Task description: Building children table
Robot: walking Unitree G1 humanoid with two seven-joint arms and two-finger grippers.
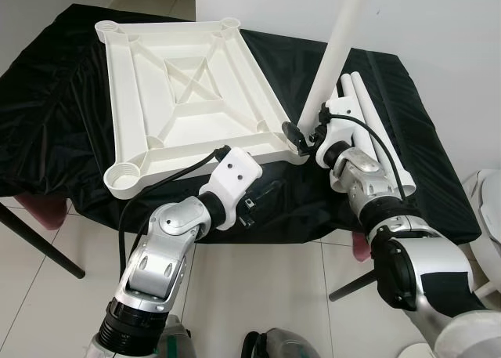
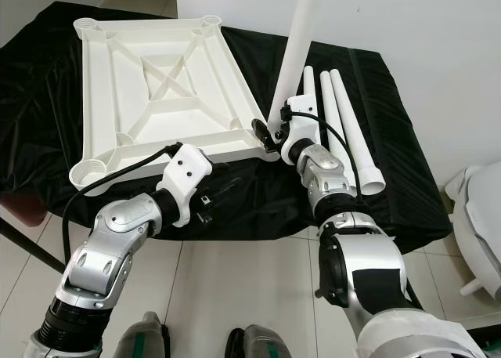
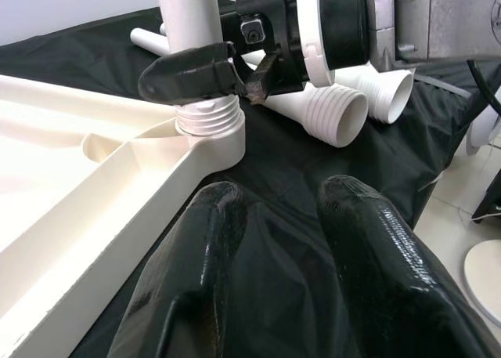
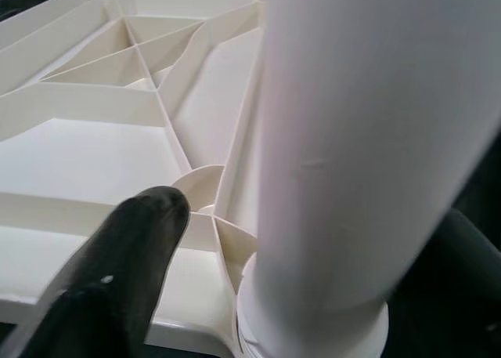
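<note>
A white plastic tabletop (image 1: 184,84) lies upside down on a desk (image 1: 47,115) draped in crinkled, glossy black cloth. Its underside shows raised ribs crossing in an X inside a rectangle, with a round socket at each corner. At the corner toward 4 o'clock a smooth white tubular leg (image 1: 333,48) stands in its socket, leaning slightly; its ribbed screw thread shows just above the socket rim, and its upper end is cut off by the frame. The right tool (image 1: 300,136) is open around this leg just above the thread, one black finger on each side. Three more legs (image 1: 381,139) lie flat on the cloth toward 3 o'clock, beside each other, threaded ends pointing to the desk's near edge. The left tool (image 3: 274,280) hovers low over the cloth just off the tabletop's near rim, its rounded black fingers (image 3: 196,264) apart and holding nothing. Cloth hangs over the near desk edge above pale floor tiles (image 1: 258,295); the tabletop's 7 o'clock corner sits close to that edge.
</note>
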